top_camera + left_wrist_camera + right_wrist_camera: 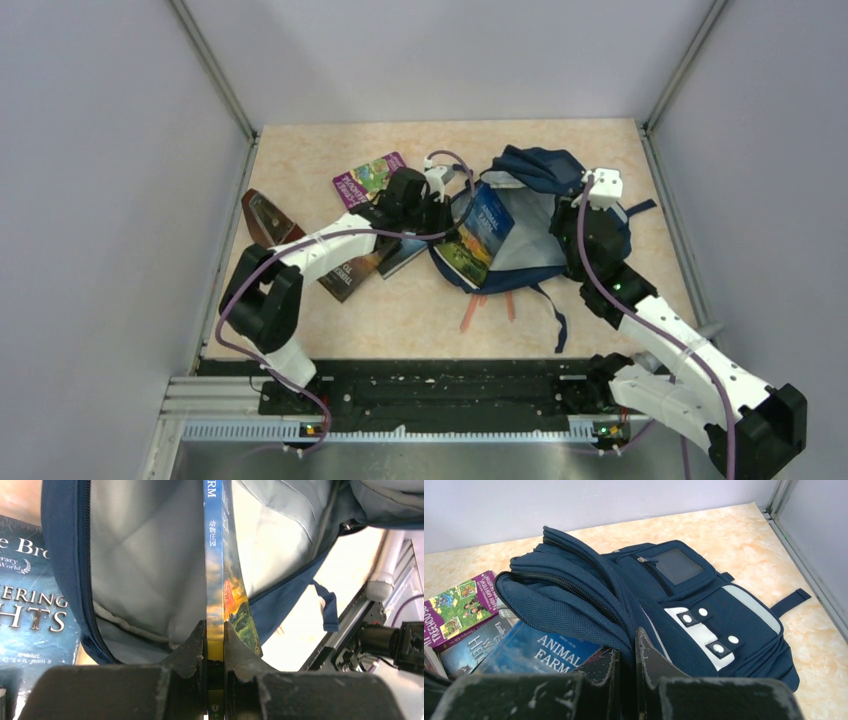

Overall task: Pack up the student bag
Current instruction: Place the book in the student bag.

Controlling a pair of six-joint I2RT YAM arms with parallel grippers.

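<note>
Though unzipped, one student bag [624,595]

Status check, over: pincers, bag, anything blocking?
Left pincer shut on Animal Farm book, partly inside student bag. Right pincer shut on bag fabric, mouth open. Spare books lie left, none blocking.
</note>
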